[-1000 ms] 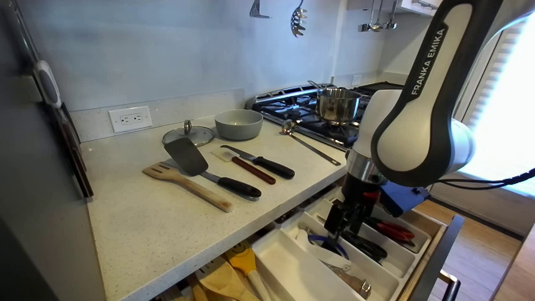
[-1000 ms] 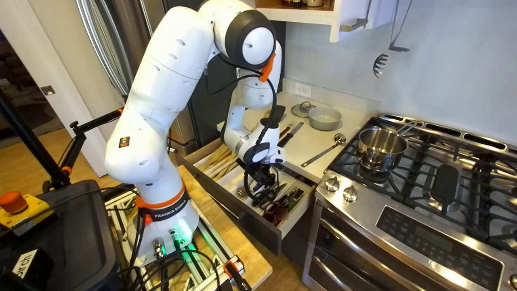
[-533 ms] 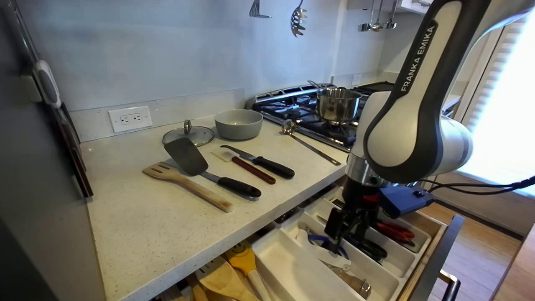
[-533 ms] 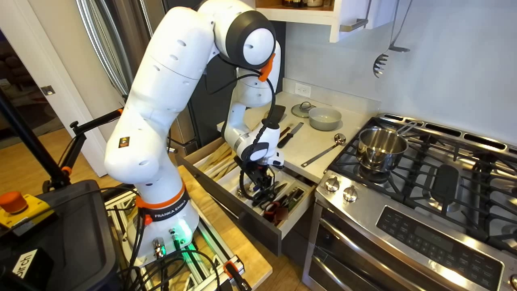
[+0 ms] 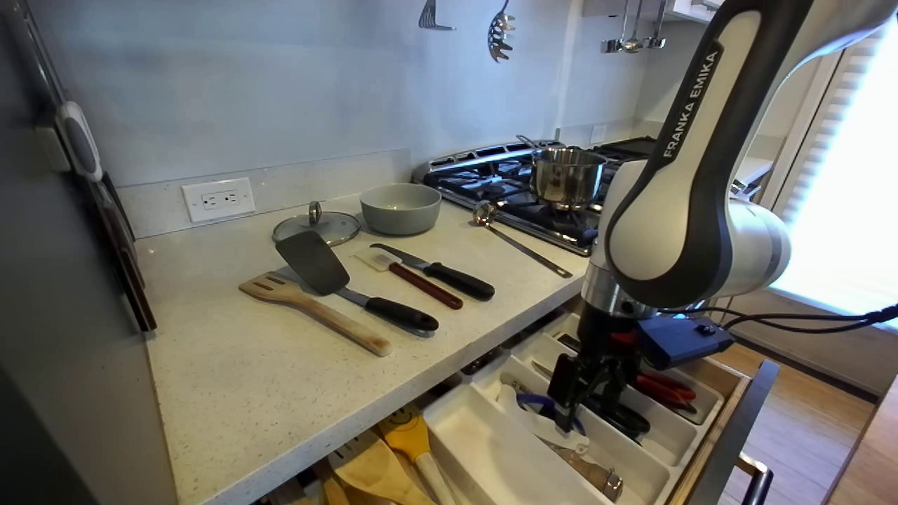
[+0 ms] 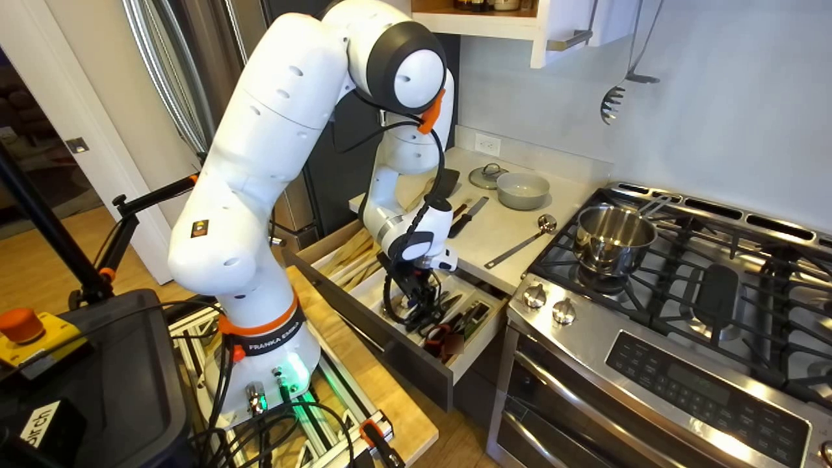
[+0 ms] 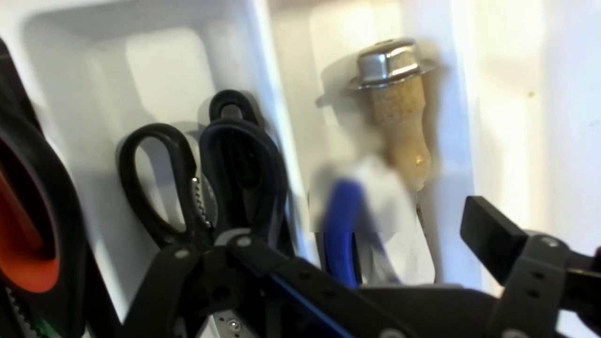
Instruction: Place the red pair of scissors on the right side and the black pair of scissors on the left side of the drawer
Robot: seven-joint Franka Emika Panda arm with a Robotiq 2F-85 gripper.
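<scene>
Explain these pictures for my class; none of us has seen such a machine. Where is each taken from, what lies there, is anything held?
This white, jointed robot arm has a black two-fingered gripper. Two cameras watch from outside; the third rides on its wrist, looking down into a light-wood drawer with cream compartments. On the pale speckled counter are a round grey bowl, a clear lid, a slotted wooden spatula and a metal ladle. In neighbouring compartments lie scissors with black loop handles and scissors with red on the handles. The gripper is open, apparently holding nothing.
</scene>
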